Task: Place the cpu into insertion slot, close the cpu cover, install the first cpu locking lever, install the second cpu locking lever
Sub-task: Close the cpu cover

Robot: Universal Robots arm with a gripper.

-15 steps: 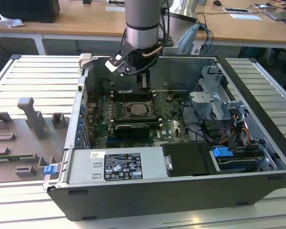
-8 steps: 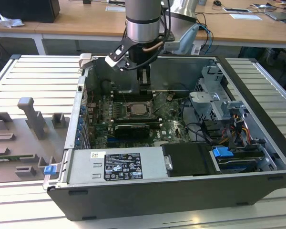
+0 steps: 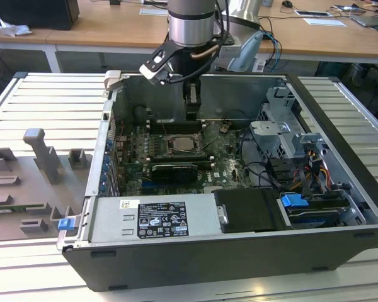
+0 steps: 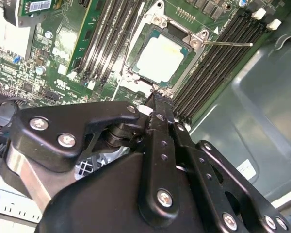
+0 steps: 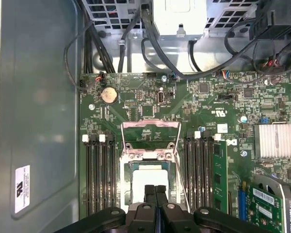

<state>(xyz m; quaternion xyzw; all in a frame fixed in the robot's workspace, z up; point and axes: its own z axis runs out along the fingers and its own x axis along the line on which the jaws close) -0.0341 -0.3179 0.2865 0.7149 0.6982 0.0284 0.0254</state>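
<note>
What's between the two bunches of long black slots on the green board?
The square socket with the silvery chip sitting in it; the first wrist view shows it.

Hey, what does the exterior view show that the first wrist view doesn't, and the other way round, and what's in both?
The exterior view adds the labelled power supply, the grey fixture blocks at the exterior view's left and the slatted table. The first wrist view adds the finned silver heatsink, a white sticker on the case wall and a clear look at the cpu cover, swung open beside the cpu. Both show the cpu seated in the insertion slot, memory slots flanking it, and the gripper over it.
</note>
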